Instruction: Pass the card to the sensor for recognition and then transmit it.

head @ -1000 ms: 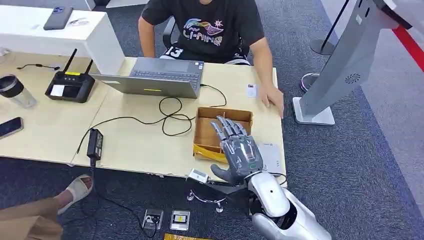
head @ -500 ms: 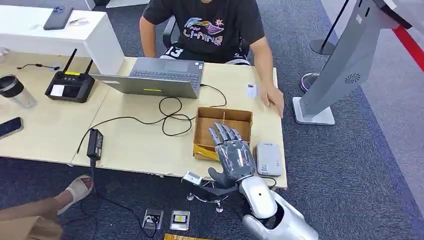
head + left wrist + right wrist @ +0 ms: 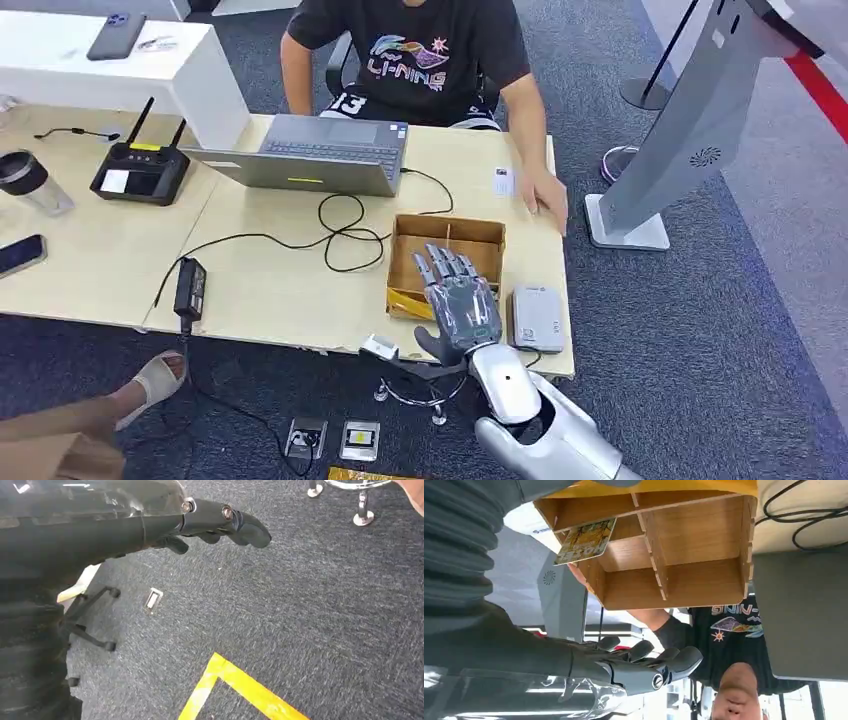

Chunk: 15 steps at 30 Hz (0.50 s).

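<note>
Head view: the robot's right hand (image 3: pixel 458 300) hovers flat and empty, fingers spread, over the near edge of a divided wooden box (image 3: pixel 470 236) on the pale worktop (image 3: pixel 280 290), with a grey card sensor (image 3: pixel 537 318) lying just beside it toward the worktop's right end. Right wrist view places the task's card (image 3: pixel 586 541), yellow with printed artwork, inside the box, leaning against a partition in the compartment at the box's corner; its lettering can't be read. A person in a black printed shirt (image 3: pixel 425 55) sits across the worktop behind an open grey laptop (image 3: pixel 320 155), one hand (image 3: pixel 545 195) resting on the surface next to a small white tag (image 3: pixel 503 181). Black cables (image 3: pixel 345 225) loop between the laptop and the box, and a power brick (image 3: pixel 190 285) lies nearer the front edge. Left wrist view shows the left hand (image 3: pixel 220 522) hanging above grey carpet (image 3: pixel 310 605) marked with yellow tape (image 3: pixel 240 685), its dark fingers apparently loosely curled and holding nothing.
</note>
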{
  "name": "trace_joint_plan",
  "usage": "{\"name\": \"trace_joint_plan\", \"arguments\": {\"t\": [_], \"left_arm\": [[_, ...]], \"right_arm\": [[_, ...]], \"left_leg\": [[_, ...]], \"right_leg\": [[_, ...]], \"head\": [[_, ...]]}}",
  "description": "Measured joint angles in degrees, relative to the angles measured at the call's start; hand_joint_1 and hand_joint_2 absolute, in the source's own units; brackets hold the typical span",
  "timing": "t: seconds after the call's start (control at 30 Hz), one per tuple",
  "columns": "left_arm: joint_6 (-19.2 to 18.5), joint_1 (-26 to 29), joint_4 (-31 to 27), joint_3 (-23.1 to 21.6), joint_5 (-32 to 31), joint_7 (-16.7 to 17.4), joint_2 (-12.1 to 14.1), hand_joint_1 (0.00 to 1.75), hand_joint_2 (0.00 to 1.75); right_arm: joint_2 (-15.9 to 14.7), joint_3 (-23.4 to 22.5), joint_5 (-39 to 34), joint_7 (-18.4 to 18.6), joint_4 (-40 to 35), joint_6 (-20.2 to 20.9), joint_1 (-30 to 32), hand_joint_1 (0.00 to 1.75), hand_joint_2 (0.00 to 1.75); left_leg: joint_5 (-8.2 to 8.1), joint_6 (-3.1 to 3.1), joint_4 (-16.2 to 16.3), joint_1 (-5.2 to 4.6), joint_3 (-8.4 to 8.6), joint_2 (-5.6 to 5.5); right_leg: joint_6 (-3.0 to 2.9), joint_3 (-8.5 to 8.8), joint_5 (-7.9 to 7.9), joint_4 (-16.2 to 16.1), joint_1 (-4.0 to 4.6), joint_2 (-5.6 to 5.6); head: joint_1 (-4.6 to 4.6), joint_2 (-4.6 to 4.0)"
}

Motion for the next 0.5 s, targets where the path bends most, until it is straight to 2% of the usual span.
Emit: {"name": "trace_joint_plan", "arguments": {"t": [0.17,0.5], "left_arm": [[0.0,0.07,0.0,0.0,0.0,0.42,0.24,0.0,1.75],[0.0,0.08,0.0,0.0,0.0,0.42,0.24,0.0,1.75]], "right_arm": [[0.76,-0.63,-0.26,-0.02,2.58,-0.68,-1.1,0.24,1.75],[0.85,-1.75,-0.33,1.12,6.69,-2.23,-2.28,0.44,1.75]], "left_leg": [[0.0,0.0,0.0,0.0,0.0,0.0],[0.0,0.0,0.01,0.0,0.01,0.0]], "right_leg": [[0.0,0.0,0.0,0.0,0.0,0.01],[0.0,0.0,0.0,0.0,0.0,0.0]], "head": [[-0.04,0.0],[-0.04,0.0]]}}
